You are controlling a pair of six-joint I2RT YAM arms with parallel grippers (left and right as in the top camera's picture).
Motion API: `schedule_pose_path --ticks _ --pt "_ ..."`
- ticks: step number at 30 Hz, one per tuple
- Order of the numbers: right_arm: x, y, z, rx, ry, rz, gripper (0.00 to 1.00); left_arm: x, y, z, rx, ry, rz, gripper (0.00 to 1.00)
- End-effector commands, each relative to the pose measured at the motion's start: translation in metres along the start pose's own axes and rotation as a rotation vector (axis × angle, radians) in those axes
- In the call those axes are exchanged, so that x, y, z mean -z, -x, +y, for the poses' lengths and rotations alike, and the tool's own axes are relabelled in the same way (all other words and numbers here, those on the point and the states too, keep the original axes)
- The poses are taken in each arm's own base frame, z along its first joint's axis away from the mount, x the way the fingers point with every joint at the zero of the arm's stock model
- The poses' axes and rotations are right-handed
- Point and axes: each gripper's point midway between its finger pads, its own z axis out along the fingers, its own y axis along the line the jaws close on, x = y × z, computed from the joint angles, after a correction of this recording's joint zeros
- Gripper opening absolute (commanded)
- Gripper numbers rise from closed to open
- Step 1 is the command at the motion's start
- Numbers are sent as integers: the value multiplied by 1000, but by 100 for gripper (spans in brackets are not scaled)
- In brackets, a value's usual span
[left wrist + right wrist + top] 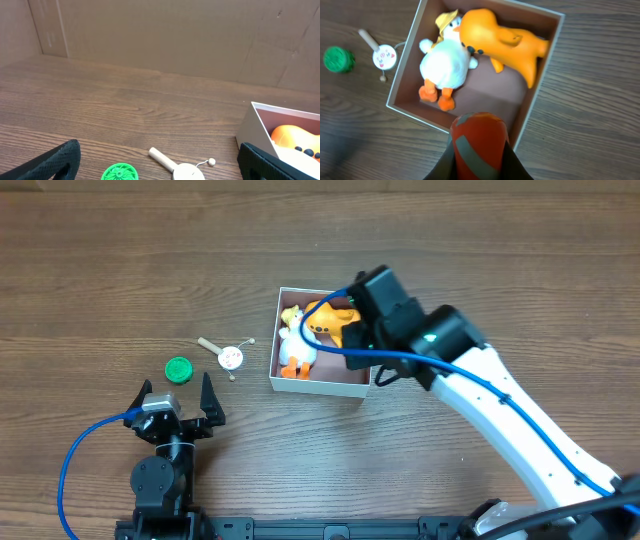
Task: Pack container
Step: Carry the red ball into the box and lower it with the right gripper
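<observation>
Right arm is out over the container [318, 386], which sits on the bench [120, 260] about mid-scene, a touch right of centre. On my right wrist view the right fingers [444, 171] are drawn in narrow on an orange-red cylinder [479, 135] with a grey band across it. It hangs above the box's near wall, over the near right corner.

Inside the box I see two toys already. A white duck [297, 345] with a yellow hat and orange feet lies along the left side, feet toward the near wall. An orange animal toy [505, 42] fills the far right part, its head end touching the duck up by the hat. The near right patch of the pinkish floor is bare.

Left arm is parked at the near left of the bench, well apart from the box. The left fingers [52, 164] are spread wide with nothing between them, pointing away toward the far side.

Just beyond them is a green ridged disc [178, 369], flat on the wood. Right of it, between disc and box, lies a little wooden-handled drum rattle [230, 357] with a white face and bead strings, touching neither neighbour.
</observation>
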Motion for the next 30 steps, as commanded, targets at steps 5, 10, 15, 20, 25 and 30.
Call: schedule_pose_path --ticks 5,10,15,20,25,30 --pt "-62 -13 -1 42 -86 129 4 0 1 3 10 14 -10 100" --pt "-94 -25 -4 48 -120 204 4 0 1 3 10 14 -10 100" --pt "-102 -23 -11 52 -162 200 5 0 1 3 10 14 -10 100" --pt "-100 -30 -15 47 -180 227 8 0 1 3 10 14 -10 100" --pt "-99 -33 -16 49 -185 239 24 0 1 3 10 14 -10 100" --pt "-99 -33 -16 49 -185 239 49 0 1 3 10 14 -10 100"
